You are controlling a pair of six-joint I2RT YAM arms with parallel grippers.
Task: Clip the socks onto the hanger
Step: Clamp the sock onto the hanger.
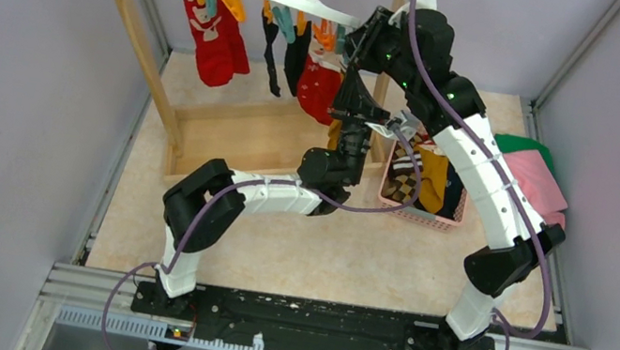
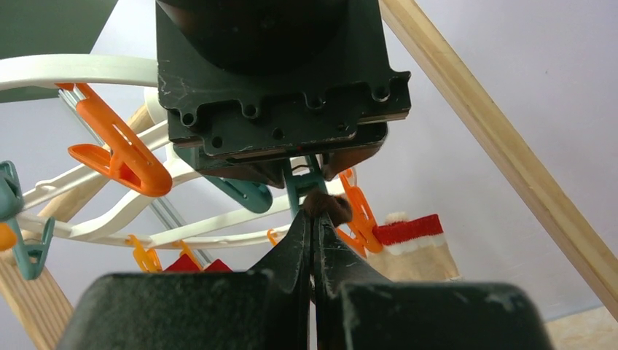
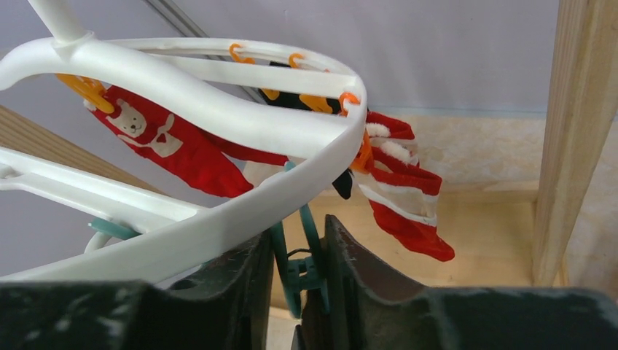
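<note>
Under the hanger's right rim, hidden: seen from above, the two wrists overlap and neither pair of fingertips shows; in the left wrist view the dark body of the right gripper (image 3: 299, 232) blocks much of the ring.
Cut off: a small tuft of the held sock shows at the fingertips, and where the rest of it hangs cannot be made out.
Hanger (image 3: 240, 120): white ring, hooked on the top bar of the wooden rack (image 1: 237, 134) at the far left-centre.
On it: red socks (image 1: 213, 49) and black socks (image 1: 296, 54), among orange clips (image 2: 120, 157).
Pink basket (image 1: 418, 216): just right of the rack, holding a mustard sock (image 1: 432, 181) and an argyle sock (image 1: 399, 178).
Far right: pink cloth (image 1: 538, 180) over a green cloth (image 1: 520, 146).
Right gripper: its fingers pinch the teal clip (image 3: 300, 273) from both sides, just below the rim.
Left gripper (image 2: 313, 219): pointing up, fingers pressed together on the sock's tuft, which meets the teal clip's lower end. Whether the tuft sits inside the clip cannot be told.
</note>
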